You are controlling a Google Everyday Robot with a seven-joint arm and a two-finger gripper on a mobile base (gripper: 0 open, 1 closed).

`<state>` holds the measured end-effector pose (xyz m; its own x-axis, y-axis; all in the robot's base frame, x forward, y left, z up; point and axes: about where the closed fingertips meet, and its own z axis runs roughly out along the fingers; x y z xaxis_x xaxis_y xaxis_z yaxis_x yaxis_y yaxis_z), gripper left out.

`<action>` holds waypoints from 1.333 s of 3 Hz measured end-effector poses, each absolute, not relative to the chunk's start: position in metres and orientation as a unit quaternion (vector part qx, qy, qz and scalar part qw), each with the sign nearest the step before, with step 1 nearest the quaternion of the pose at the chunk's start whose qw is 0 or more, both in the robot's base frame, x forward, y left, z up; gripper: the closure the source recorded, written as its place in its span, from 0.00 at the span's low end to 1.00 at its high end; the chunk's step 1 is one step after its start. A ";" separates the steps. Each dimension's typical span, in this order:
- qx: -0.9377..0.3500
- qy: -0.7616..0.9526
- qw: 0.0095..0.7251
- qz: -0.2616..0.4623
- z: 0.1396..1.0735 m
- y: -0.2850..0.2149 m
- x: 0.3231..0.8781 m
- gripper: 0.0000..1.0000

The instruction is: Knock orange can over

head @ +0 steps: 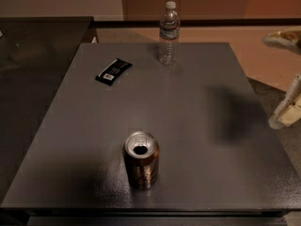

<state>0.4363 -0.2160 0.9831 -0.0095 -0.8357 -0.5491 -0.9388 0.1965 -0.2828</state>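
The orange can stands upright near the front edge of the grey table. It has a dark orange-brown body and a silver top with an open tab hole. My gripper is at the far right edge of the view, above and beyond the table's right side and well away from the can. Its two pale fingers are spread apart with nothing between them. It casts a dark shadow on the table's right part.
A clear plastic water bottle stands upright at the table's far edge. A flat black wrapped bar lies at the far left. A darker counter adjoins the table on the left.
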 end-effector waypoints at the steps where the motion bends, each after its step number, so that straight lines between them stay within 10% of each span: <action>1: -0.626 0.703 0.328 0.074 0.984 -0.216 0.435 0.00; 4: -0.663 0.679 0.306 0.075 0.982 -0.216 0.434 0.00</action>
